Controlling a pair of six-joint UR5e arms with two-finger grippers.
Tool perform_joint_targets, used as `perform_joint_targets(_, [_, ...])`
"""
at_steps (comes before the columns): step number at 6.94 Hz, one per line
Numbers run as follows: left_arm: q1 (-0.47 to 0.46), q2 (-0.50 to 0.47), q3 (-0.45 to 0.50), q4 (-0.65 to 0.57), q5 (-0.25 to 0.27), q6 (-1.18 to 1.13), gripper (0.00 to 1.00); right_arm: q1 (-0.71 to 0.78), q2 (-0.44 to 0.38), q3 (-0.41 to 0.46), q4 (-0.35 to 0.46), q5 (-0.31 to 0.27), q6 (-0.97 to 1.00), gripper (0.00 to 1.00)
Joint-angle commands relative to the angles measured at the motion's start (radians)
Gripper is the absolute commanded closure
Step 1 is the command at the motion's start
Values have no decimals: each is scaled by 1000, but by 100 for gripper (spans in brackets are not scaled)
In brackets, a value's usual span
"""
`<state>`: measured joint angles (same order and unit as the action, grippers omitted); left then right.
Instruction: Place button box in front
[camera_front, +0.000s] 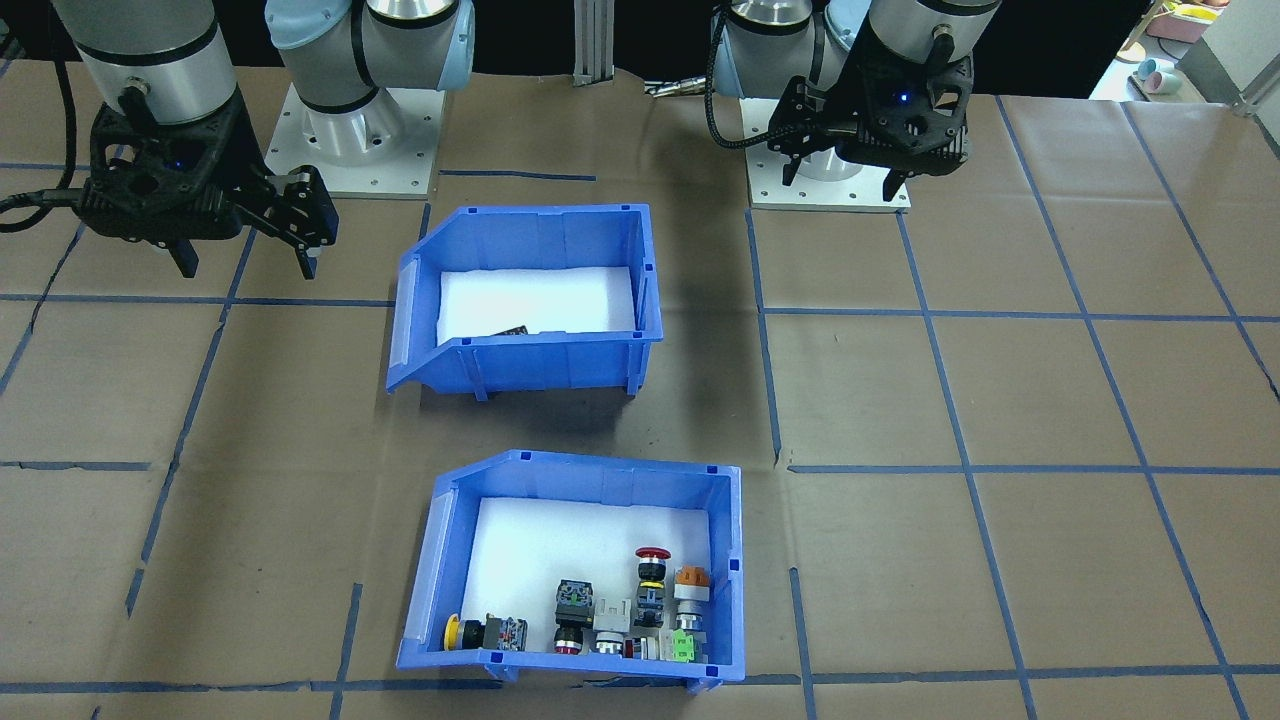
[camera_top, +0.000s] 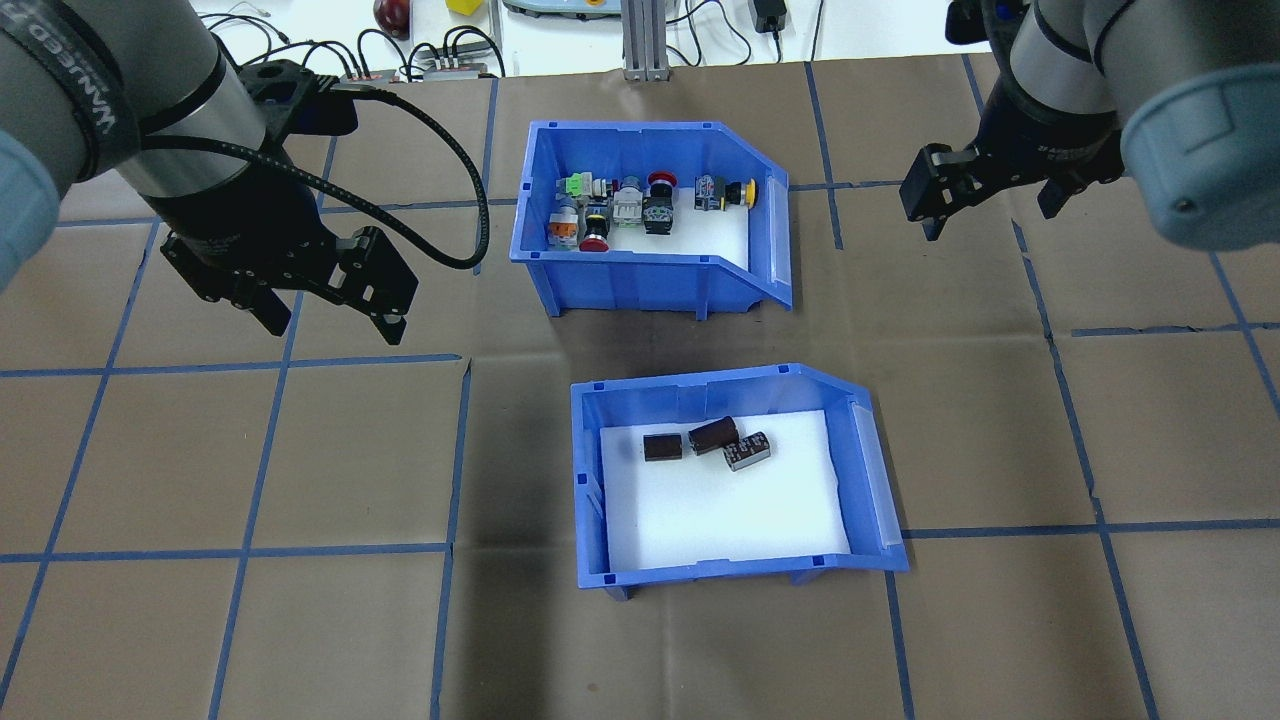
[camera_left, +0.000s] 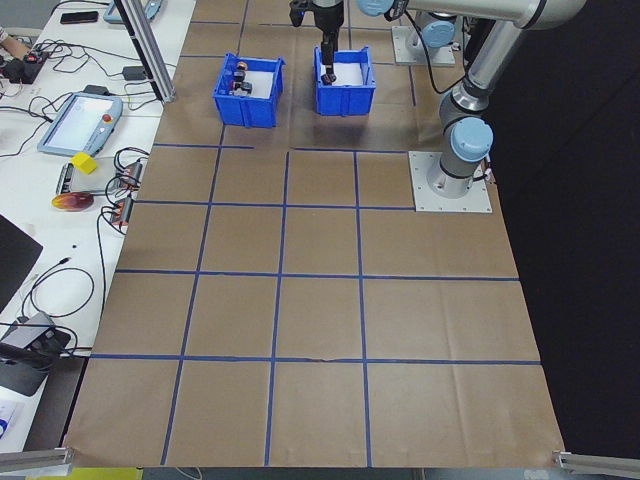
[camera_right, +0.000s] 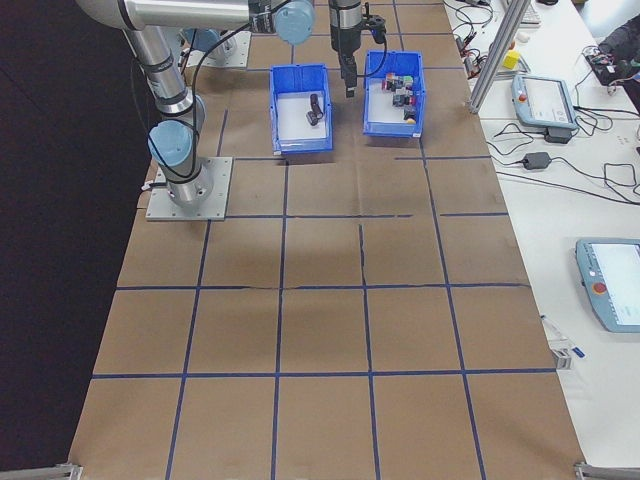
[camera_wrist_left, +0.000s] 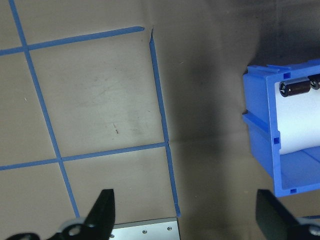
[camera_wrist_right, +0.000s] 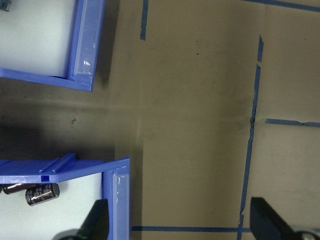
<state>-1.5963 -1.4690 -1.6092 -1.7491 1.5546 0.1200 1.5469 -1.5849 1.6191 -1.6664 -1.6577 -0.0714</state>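
Bins of blue plastic, two of them, sit apart on a brown paper-covered table (camera_top: 250, 620) marked with blue tape lines. The button box (camera_top: 640, 270) is the one farther from the robot, on the operators' side; its white-lined floor holds a cluster of push-button switches (camera_top: 620, 205), among them a red mushroom head, an orange one, a yellow one and a green one, all crowded against the wall farthest from the robot. The second bin (camera_top: 720, 560) lies nearer the robot's bases and holds three dark brown cylinders (camera_top: 710, 442) lying on their sides near its far wall. Both bins have their sloped cut-away end toward the robot's right. The left gripper (camera_top: 330, 315) hangs above bare table to the left of the bins, its fingers spread apart and holding nothing. The right gripper (camera_top: 985, 215) hangs above the table to the right of the button box, fingers likewise spread and empty. In the front-facing view the second bin's near wall hides most of the cylinders. The wrist views cut off all but corners of the bins. In the side views the bins are small and their contents hard to make out.
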Motion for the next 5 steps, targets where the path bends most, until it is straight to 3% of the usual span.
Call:
perform_joint_targets(1, [-1, 1, -1, -1, 1, 1, 1, -77, 25, -38, 112, 127, 85, 0])
perform_joint_targets(5, [-2, 6, -3, -7, 4, 3, 1, -73, 8, -38, 117, 125, 143, 0])
